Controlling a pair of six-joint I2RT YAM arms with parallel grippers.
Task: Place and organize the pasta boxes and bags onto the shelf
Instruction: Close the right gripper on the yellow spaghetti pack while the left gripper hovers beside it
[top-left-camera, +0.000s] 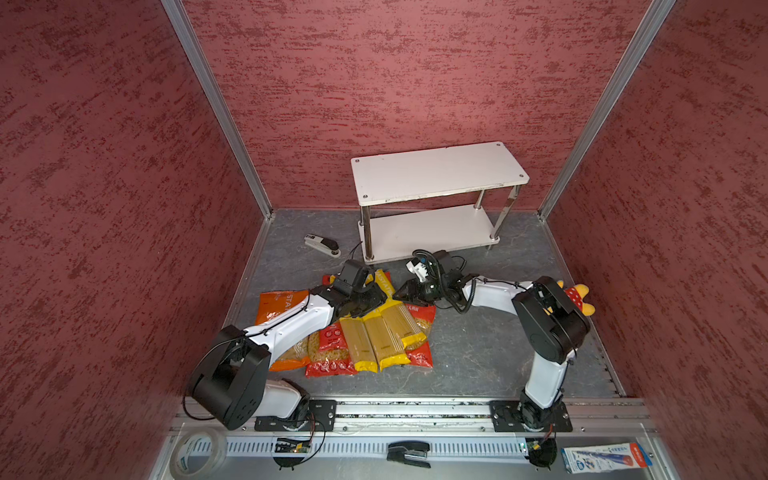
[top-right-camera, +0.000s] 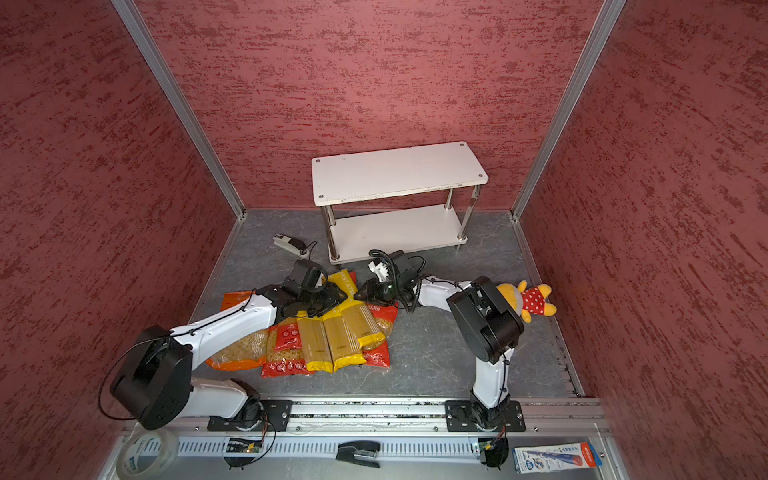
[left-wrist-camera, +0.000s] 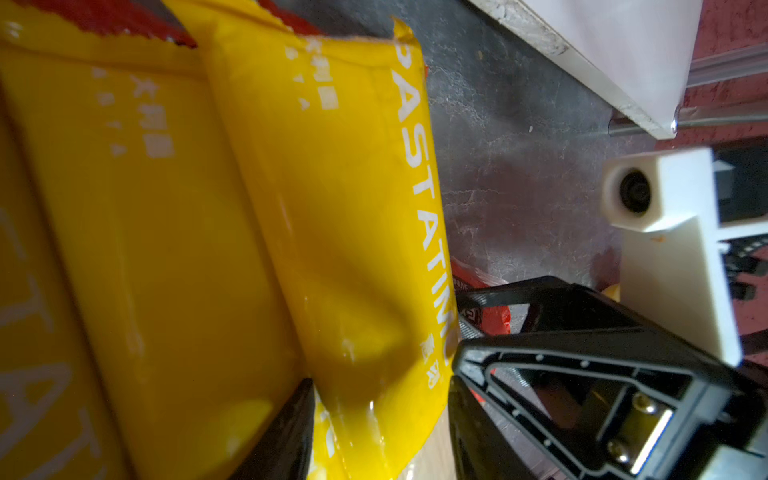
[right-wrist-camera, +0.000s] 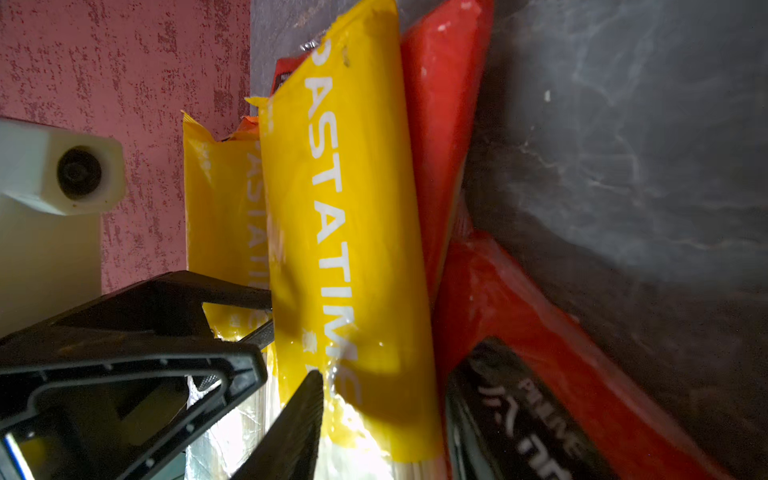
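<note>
Straddling a glossy yellow spaghetti pack (left-wrist-camera: 332, 208) with white lettering, your left gripper (left-wrist-camera: 380, 382) faces your right gripper (top-left-camera: 399, 294) over the heap (top-left-camera: 374, 340) on the grey floor (top-left-camera: 478, 353) before the white shelf (top-left-camera: 440, 174); whether either pinches it, you cannot tell.

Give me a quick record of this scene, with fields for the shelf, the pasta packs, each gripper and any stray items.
shelf: both tiers bare, against the back wall
pasta packs: piled on the tabletop, none on the shelf
left gripper: jaws either side of a yellow spaghetti pack, grip unclear
right gripper: beside it at the pile's far end, state unclear
stray items: stapler, plush toy
</note>
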